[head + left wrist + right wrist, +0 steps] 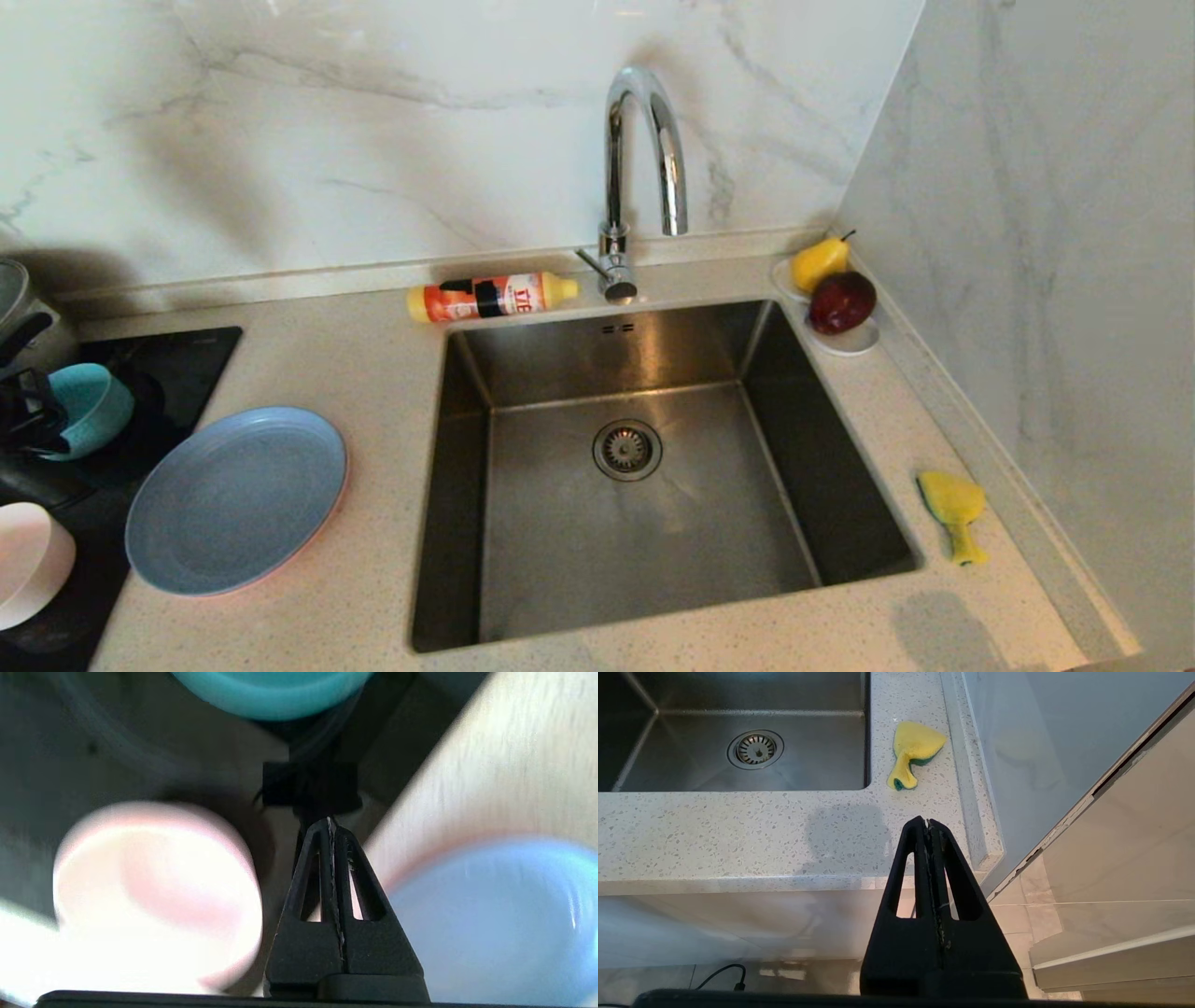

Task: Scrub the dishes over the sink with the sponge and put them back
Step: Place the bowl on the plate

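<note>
The left end effector [331, 823], fingers pressed together and empty, hovers between the pale pink bowl [154, 891] and grey-blue plate [490, 924], teal bowl [275, 690] just beyond its tips. The right end effector [928, 823], likewise closed on nothing, hangs off the table's [714, 835] front edge, with the sponge [915, 751] ahead of it beside the sink [691, 765].

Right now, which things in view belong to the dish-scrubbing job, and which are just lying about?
Part of the job:
grey-blue plate
pale pink bowl
teal bowl
sponge
sink

Just lying about:
soap bottle
pear
dark red fruit
white fruit dish
</note>
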You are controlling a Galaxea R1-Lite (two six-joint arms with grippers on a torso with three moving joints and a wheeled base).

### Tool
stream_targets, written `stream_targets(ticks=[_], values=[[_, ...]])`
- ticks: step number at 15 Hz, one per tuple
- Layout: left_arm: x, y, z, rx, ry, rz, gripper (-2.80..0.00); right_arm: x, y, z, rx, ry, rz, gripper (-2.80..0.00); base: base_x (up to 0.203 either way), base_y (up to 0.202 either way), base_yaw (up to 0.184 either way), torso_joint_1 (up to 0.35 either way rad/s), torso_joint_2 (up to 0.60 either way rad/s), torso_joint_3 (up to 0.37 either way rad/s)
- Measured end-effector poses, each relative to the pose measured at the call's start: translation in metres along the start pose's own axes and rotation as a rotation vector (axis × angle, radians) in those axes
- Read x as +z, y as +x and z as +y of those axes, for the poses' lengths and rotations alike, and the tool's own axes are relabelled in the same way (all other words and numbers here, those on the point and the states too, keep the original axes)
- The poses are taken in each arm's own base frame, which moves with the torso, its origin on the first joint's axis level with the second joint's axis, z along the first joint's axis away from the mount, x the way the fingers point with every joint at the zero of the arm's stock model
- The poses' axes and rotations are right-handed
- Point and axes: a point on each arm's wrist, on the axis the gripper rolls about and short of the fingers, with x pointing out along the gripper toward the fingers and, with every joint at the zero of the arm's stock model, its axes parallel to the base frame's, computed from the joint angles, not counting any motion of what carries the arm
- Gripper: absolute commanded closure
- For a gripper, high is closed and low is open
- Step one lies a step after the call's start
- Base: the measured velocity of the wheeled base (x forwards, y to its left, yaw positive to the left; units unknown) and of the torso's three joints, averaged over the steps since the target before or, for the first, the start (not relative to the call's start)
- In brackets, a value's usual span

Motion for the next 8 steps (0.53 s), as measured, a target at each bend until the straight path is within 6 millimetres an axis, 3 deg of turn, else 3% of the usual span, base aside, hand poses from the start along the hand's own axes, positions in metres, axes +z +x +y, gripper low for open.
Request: stream_targets(ticks=[1, 4, 8], values=[[-0.008, -0.009, -0.001, 0.009, -0.016, 0.012, -2.8, 0.0, 0.0, 0.0, 0.0, 0.0, 0.0, 0.0, 0.0, 0.0, 0.0, 0.0, 0.0, 0.0], [-0.024, -0.023, 0.0, 0.097, -0.073, 0.074, -2.8, 0.0, 0.0, 0.0, 0.0, 0.0, 0.0, 0.0, 0.0, 0.0, 0.0, 0.0, 0.0, 0.0], [-0.029, -0.018, 0.011, 0.146, -0.142, 0.101, -2.8, 0.0, 0.0, 0.0, 0.0, 0.0, 0.0, 0.0, 0.0, 0.0, 0.0, 0.0, 0.0, 0.0]])
